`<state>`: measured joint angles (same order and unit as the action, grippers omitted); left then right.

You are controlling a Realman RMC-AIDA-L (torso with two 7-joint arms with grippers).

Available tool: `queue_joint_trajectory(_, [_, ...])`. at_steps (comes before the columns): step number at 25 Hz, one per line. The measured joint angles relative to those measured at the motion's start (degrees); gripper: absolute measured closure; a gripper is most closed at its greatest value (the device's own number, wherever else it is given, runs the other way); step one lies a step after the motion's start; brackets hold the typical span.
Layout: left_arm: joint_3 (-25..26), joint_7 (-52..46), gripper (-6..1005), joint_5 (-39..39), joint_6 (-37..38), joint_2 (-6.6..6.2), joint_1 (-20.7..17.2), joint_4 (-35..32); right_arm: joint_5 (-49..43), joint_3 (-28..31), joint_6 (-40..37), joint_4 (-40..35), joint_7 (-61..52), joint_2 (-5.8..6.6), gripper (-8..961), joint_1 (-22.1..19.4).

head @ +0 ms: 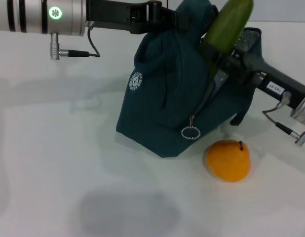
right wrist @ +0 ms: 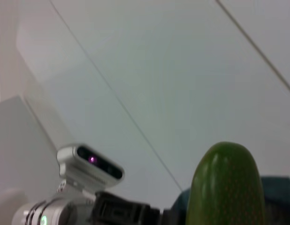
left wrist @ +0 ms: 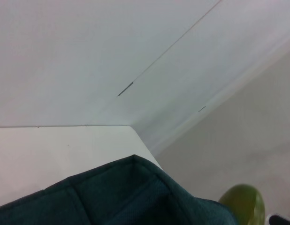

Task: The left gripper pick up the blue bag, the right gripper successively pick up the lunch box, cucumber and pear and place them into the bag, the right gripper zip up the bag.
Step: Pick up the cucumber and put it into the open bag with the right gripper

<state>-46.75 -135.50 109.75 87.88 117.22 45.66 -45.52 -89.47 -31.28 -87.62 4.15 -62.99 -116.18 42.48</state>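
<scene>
The blue bag stands on the white table, its top held up by my left gripper, which is shut on the fabric at the top. My right gripper grips the lower end of the cucumber and holds it tilted, upper end up, over the bag's open right side. The cucumber's tip also shows in the left wrist view and the right wrist view. The pear lies on the table in front of the bag's right corner. The lunch box is out of view.
The bag's zip ring pull hangs at the front, near the pear. The bag's fabric shows in the left wrist view. The left arm's silver wrist with the green ring spans the upper left.
</scene>
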Motion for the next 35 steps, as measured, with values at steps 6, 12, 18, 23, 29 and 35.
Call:
queue_joint_trajectory(6, [0.0,0.06,941,-0.03,0.0,-0.08,-0.45,0.25,-3.52,-0.55,0.79,0.76,-1.81,0.0,300,0.35])
queue_joint_trajectory(12, [0.0,0.06,941,-0.08,0.0,-0.25,-0.49,0.52,-6.37,-0.78,0.8,0.34,-4.03,0.0,293,0.03])
queue_joint_trajectory(18, [-0.01,0.01,940,-0.08,0.0,-0.32,-0.32,0.53,-8.47,-1.38,0.64,-1.47,-5.99,0.07,287,-0.46])
queue_joint_trajectory(23, [-0.01,-0.07,940,-0.08,0.0,-0.27,-0.3,0.53,-8.21,-1.03,-1.39,-3.12,-6.35,0.12,282,-2.08])
queue_joint_trajectory(29, [0.0,-0.11,940,-0.08,0.05,-0.33,-0.42,0.53,-7.87,-0.83,-3.16,-5.98,-9.49,0.32,275,-3.52])
queue_joint_trajectory(35, [-0.01,0.0,940,-0.08,0.1,-0.27,-0.27,0.53,-8.82,-3.31,-1.65,-10.03,-15.52,0.52,259,-3.81])
